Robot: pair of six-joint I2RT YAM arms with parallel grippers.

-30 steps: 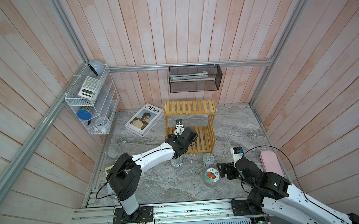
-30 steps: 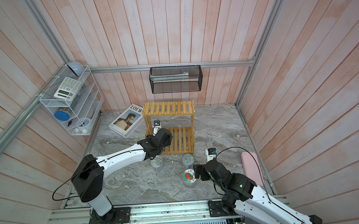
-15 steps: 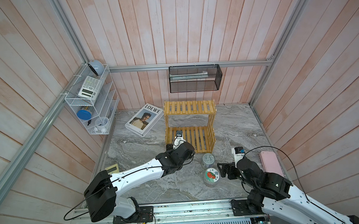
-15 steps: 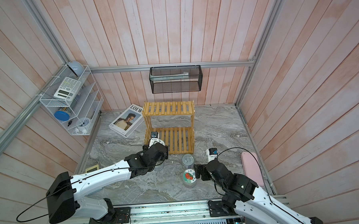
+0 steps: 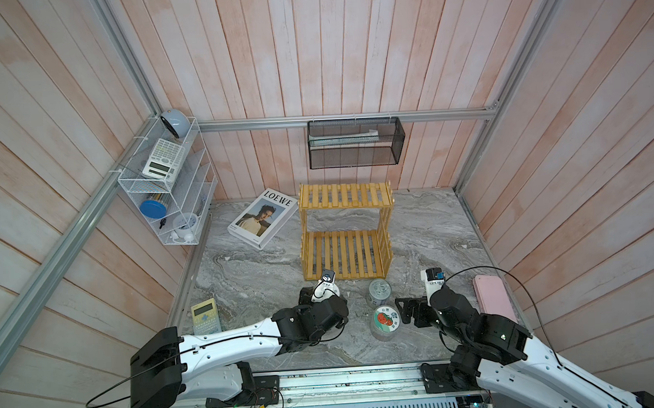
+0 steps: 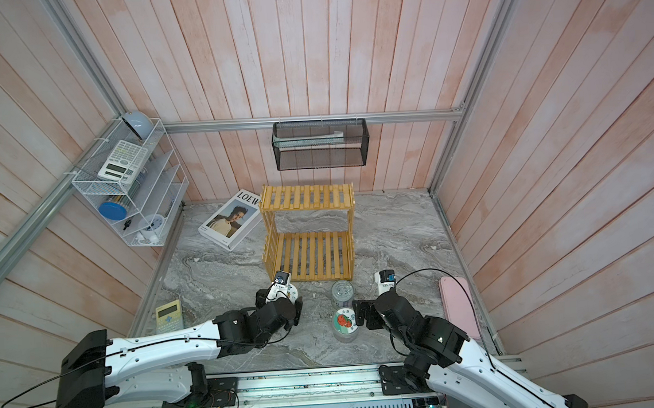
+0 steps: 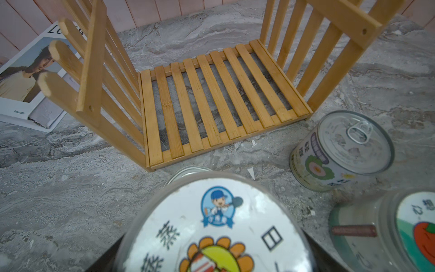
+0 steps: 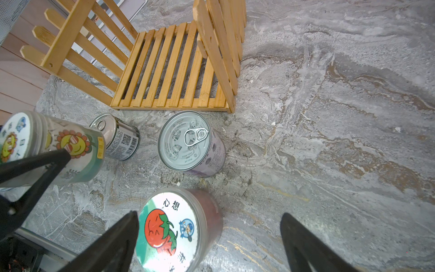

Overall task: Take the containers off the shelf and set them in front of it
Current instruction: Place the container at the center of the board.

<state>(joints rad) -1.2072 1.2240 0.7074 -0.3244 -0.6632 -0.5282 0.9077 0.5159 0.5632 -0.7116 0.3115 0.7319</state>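
Before shelf (image 5: 342, 200), low arm (image 5: 229, 340) with jar (image 7: 211, 230)

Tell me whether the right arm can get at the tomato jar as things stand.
Likely yes: the right gripper is open, and the tomato jar stands upright between its fingers, close to one. Nothing lies in between.

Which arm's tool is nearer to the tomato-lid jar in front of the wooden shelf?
Right. The right tool is open, right beside the tomato-lid jar. The left tool is farther off to the robot's left, gripping the flower-lid jar.
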